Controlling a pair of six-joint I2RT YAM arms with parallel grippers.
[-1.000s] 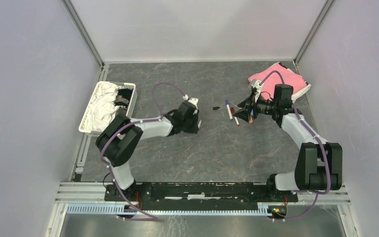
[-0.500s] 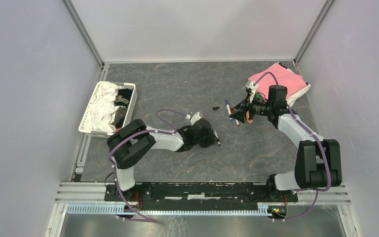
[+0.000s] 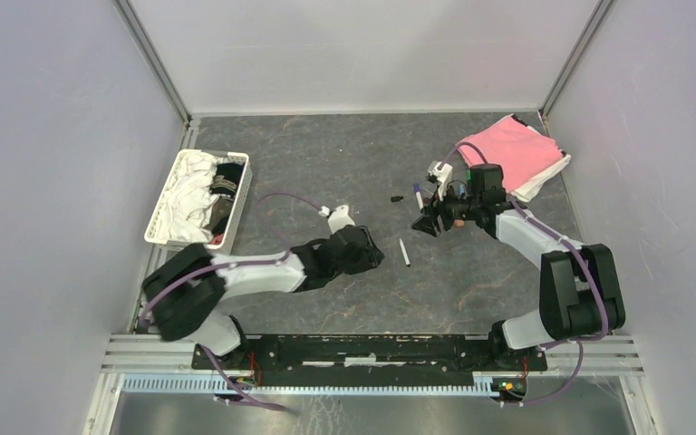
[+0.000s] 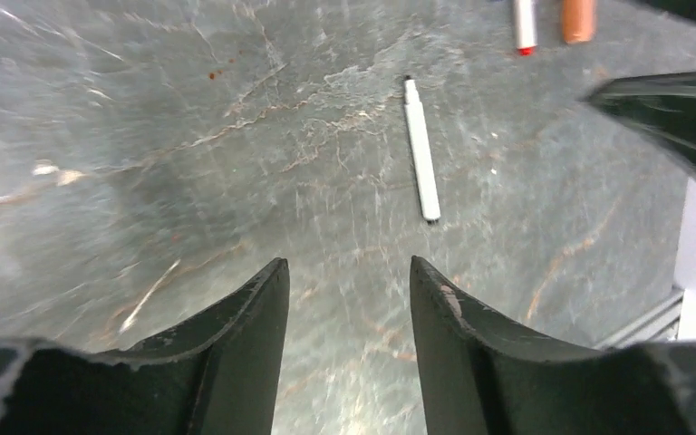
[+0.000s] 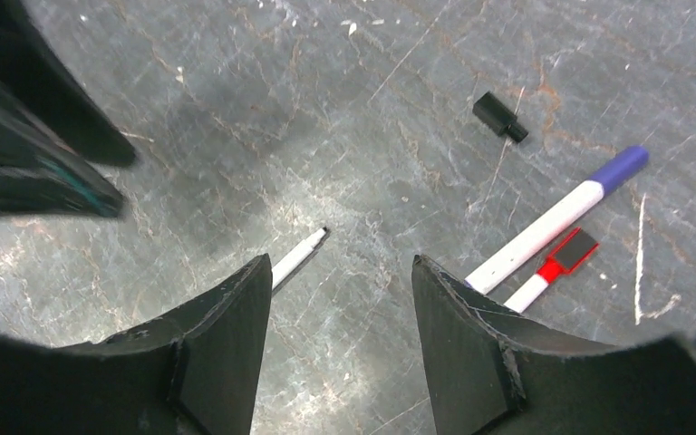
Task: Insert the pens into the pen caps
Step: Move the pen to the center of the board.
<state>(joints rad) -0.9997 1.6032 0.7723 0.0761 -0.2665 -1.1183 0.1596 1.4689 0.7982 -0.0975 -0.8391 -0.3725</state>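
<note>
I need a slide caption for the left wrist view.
Open left gripper facing a white pen lying on the table.

table: slightly glossy grey stone-look | white pen: smooth plastic | black cap: matt plastic

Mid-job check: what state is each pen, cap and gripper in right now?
left gripper: open, empty.
right gripper: open, empty.
white pen: lying loose, dark tip bare, no cap.
black cap: lying loose, on no pen.
purple-capped pen: capped, lying flat.
red-capped pen: capped, lying flat beside the purple one.
orange marker: lying flat, mostly out of frame.
pink cloth: folded.
</note>
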